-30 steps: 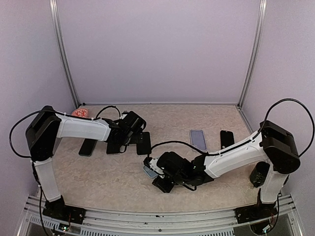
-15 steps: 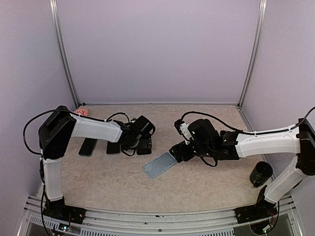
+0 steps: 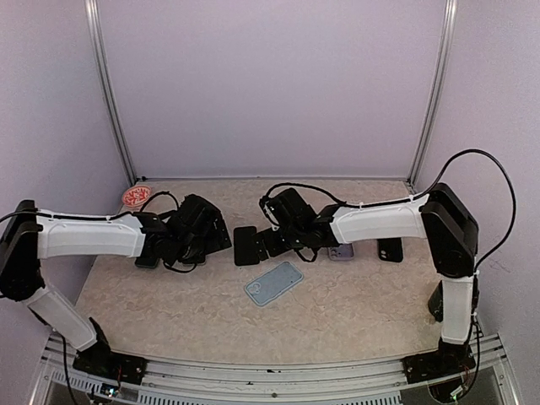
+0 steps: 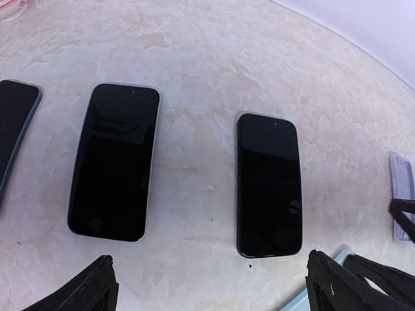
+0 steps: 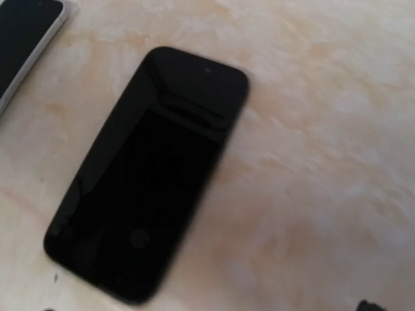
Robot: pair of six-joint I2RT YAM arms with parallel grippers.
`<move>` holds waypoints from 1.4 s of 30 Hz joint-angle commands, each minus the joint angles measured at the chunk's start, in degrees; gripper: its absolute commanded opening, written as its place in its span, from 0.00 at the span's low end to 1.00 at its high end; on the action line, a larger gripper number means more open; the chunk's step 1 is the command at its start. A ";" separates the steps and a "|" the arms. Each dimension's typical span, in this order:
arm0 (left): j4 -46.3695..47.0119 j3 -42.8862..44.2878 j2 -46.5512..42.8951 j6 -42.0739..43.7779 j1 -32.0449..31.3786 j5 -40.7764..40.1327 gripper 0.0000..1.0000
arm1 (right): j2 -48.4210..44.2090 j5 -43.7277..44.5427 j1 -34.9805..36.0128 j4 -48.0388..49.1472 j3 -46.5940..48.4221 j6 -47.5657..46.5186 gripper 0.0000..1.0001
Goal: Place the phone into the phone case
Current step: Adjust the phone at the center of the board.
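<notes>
A black phone [image 3: 245, 245] lies face up mid-table, also seen in the left wrist view as the black phone [image 4: 269, 184] and below the right wrist as the black phone [image 5: 146, 168]. The light blue phone case [image 3: 273, 283] lies empty in front of it, touched by neither gripper; only its corner [image 4: 321, 299] shows to the left wrist. My right gripper [image 3: 267, 240] hovers open just right of the phone, its fingertips barely showing around the right gripper [image 5: 207, 308]. My left gripper [image 3: 211, 239] is open and empty to the phone's left, shown low in its own view as the left gripper [image 4: 214, 293].
Two more dark phones [image 4: 113, 170] [image 4: 13, 133] lie left of the first, mostly under my left arm from above. A lavender case [image 3: 340, 251] and another black phone [image 3: 389, 249] sit at the right. A red-and-white disc [image 3: 135, 197] is back left, a black cup [image 3: 437, 300] front right.
The right gripper let go of the light blue case, opened wide and swung back to the black phone. The left arm drew back to the left.
</notes>
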 commanded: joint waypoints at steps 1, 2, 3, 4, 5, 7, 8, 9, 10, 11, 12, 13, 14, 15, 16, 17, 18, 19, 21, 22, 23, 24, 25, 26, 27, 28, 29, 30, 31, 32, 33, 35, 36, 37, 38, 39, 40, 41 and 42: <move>-1.02 -4.29 -6.16 -2.79 -0.69 -2.96 0.99 | 7.13 1.61 1.27 -5.61 8.47 1.89 0.99; -1.97 -4.95 -7.75 -3.24 -0.72 -3.37 0.99 | 8.81 1.91 1.62 -6.51 10.52 2.42 1.00; -2.72 -5.88 -8.97 -3.42 -0.89 -3.59 0.99 | 10.21 2.36 2.13 -7.04 12.28 2.82 0.99; -3.37 -6.50 -9.78 -3.66 -1.03 -3.77 0.99 | 11.34 3.00 2.69 -7.37 13.84 3.37 0.99; -4.15 -6.95 -11.11 -4.03 -1.13 -4.09 0.99 | 12.38 3.66 3.19 -7.40 15.00 3.92 0.99; -5.41 -7.97 -13.04 -4.73 -1.68 -4.85 0.99 | 14.09 4.29 4.07 -7.30 17.26 4.92 1.00; -5.76 -8.52 -14.44 -5.05 -1.89 -5.22 0.99 | 14.86 4.35 4.37 -7.27 18.01 5.43 0.99; -5.85 -9.01 -15.28 -5.31 -2.07 -5.54 0.99 | 15.58 4.44 4.66 -7.16 18.72 5.90 1.00; -5.82 -9.51 -16.31 -5.56 -2.18 -5.70 0.99 | 16.23 4.70 4.87 -7.20 19.35 6.40 0.99; -5.77 -10.10 -17.03 -5.76 -2.19 -5.68 0.99 | 16.78 5.08 5.09 -7.19 19.87 6.83 0.99; -5.60 -10.57 -17.96 -5.94 -2.29 -5.68 0.99 | 17.39 5.82 5.27 -7.14 20.39 7.18 0.99; -5.54 -10.93 -18.67 -6.04 -2.36 -5.74 0.99 | 17.97 6.79 5.46 -7.25 20.85 7.75 0.99; -5.55 -11.27 -18.93 -6.16 -2.33 -5.79 0.99 | 18.46 7.67 5.72 -7.12 21.16 8.12 0.99; -5.63 -11.50 -19.41 -6.26 -2.37 -5.84 0.99 | 18.99 8.36 5.90 -6.92 21.53 8.26 1.00; -5.71 -11.68 -19.51 -6.32 -2.45 -5.89 0.99 | 19.51 9.24 6.09 -6.72 21.84 8.49 0.99; -5.78 -11.74 -19.54 -6.39 -2.44 -5.93 0.99 | 20.12 10.21 6.25 -6.78 22.24 8.81 1.00; -5.87 -11.76 -19.55 -6.43 -2.43 -5.94 0.99 | 20.74 10.88 6.30 -6.80 22.60 9.08 1.00; -5.96 -11.80 -19.50 -6.42 -2.49 -5.94 0.99 | 21.59 11.26 6.31 -7.00 23.06 9.44 0.99; -5.82 -11.74 -19.46 -6.32 -2.58 -5.96 0.99 | 22.56 12.29 6.31 -7.46 23.98 10.43 1.00; -5.75 -11.75 -19.49 -6.33 -2.61 -5.94 0.99 | 22.85 12.48 6.31 -7.20 24.05 10.66 0.99; -5.68 -11.73 -19.51 -6.25 -2.58 -5.90 0.99 | 23.04 12.63 6.31 -6.88 24.10 10.85 0.99; -5.60 -11.78 -19.48 -6.14 -2.58 -5.81 0.99 | 23.29 12.72 6.31 -6.53 24.11 10.96 0.99; -5.56 -11.75 -19.39 -6.12 -2.62 -5.85 0.99 | 23.62 12.70 6.31 -6.38 24.31 10.98 0.99; -5.55 -11.79 -19.38 -6.09 -2.59 -5.85 0.99 | 24.06 12.70 6.31 -6.46 24.70 10.94 1.00; -5.48 -11.80 -19.37 -6.06 -2.63 -5.85 0.99 | 24.52 12.72 6.31 -6.69 25.24 10.97 1.00; -5.46 -11.76 -19.37 -6.07 -2.59 -5.85 0.99 | 24.99 12.68 6.31 -6.93 25.73 11.04 0.99; -5.46 -11.78 -19.53 -6.05 -2.63 -5.93 0.99 | 25.40 12.56 6.31 -7.10 26.14 11.14 0.99; -5.49 -11.83 -19.59 -6.02 -2.63 -5.94 0.99 | 25.77 12.37 6.31 -7.19 26.43 11.30 0.99; -5.47 -11.94 -19.63 -6.08 -2.64 -5.94 0.99 | 26.06 12.18 6.31 -7.15 26.60 11.43 0.99; -5.44 -12.11 -19.76 -6.21 -2.71 -6.02 0.99 | 26.42 11.87 6.31 -7.07 26.78 11.57 0.99; -5.26 -12.27 -19.89 -6.22 -2.72 -6.05 0.99 | 26.77 11.85 6.31 -7.12 27.04 11.66 1.00; -5.12 -12.64 -20.20 -6.34 -2.72 -6.04 0.99 | 27.48 11.69 6.31 -7.30 27.37 11.90 0.98; -5.03 -12.86 -20.33 -6.46 -2.70 -6.03 0.99 | 27.69 11.58 6.31 -7.52 27.51 12.06 0.98; -4.99 -12.97 -20.45 -6.44 -2.72 -6.03 0.99 | 27.96 11.50 6.31 -7.77 27.56 12.37 0.96; -4.93 -13.13 -20.64 -6.51 -2.72 -6.10 0.99 | 28.07 11.43 6.31 -8.00 27.45 12.70 0.95; -4.93 -13.28 -20.85 -6.59 -2.70 -6.19 0.99 | 28.18 11.34 6.24 -8.18 27.34 13.11 0.94; -4.94 -13.43 -21.06 -6.61 -2.70 -6.27 0.99 | 28.33 11.29 6.18 -8.50 27.31 13.50 0.93; -4.94 -13.55 -21.40 -6.72 -2.72 -6.36 0.99 | 28.45 11.20 6.07 -8.97 27.24 13.87 0.91; -5.00 -13.70 -21.59 -6.75 -2.70 -6.50 0.99 | 28.54 11.22 6.00 -9.18 27.18 14.25 0.89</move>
